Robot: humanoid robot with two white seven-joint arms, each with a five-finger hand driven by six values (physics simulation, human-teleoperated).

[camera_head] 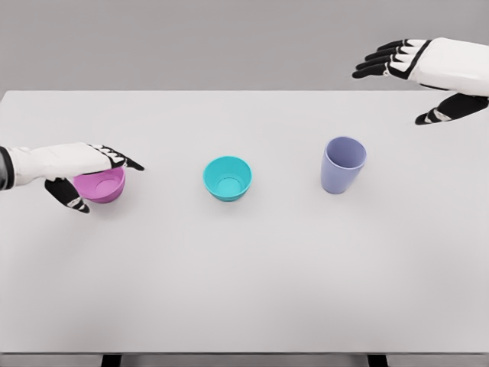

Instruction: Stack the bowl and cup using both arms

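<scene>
A pink bowl (103, 186) stands on the white table (244, 267) at the left. My left hand (95, 180) hovers over it, fingers stretched across its rim and thumb down at its near left side; I cannot tell whether it touches the bowl. A teal bowl (228, 177) sits upright in the middle. To its right stands a lavender cup (342, 164), upright and mouth up. My right hand (416, 80) hangs high at the upper right, past the table's far edge, fingers spread and holding nothing.
</scene>
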